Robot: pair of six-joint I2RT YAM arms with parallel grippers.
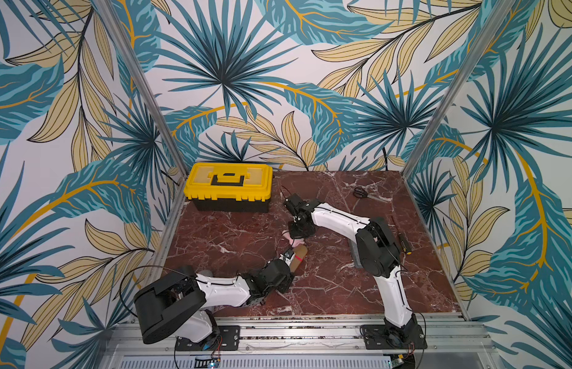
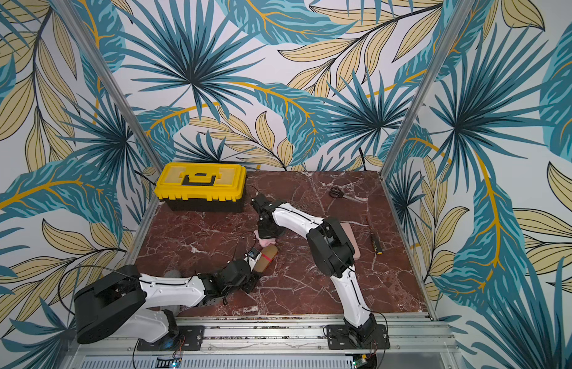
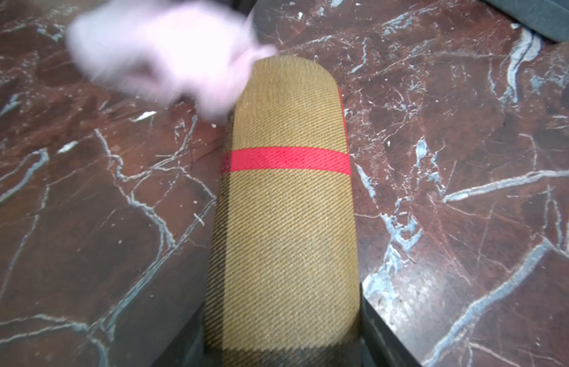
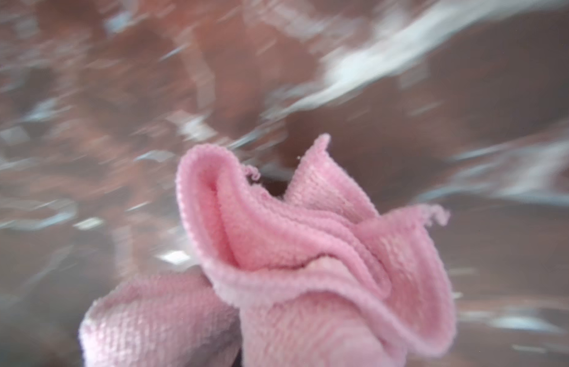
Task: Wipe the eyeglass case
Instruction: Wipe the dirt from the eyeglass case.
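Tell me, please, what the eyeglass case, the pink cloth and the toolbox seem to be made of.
Eyeglass case: woven fabric cover, matte tan with a red band; diagonal twill ribs show.
Pink cloth: soft, likely microfibre; fuzzy looped pile, thready edge.
Toolbox: probably moulded plastic; smooth yellow lid, black base.

We noted the eyeglass case (image 3: 286,222) as mustard-tan twill weave, diagonal ribs, one red band across it. The cloth (image 4: 308,254) was pale pink. The table (image 1: 326,287) showed dark red-brown marble with white veins. The toolbox (image 1: 228,187) had a yellow lid over a black base, black handle. The walls (image 1: 278,80) were white, printed with teal and straw-yellow leaves outlined in black. The scissors (image 1: 359,192) had black handles.
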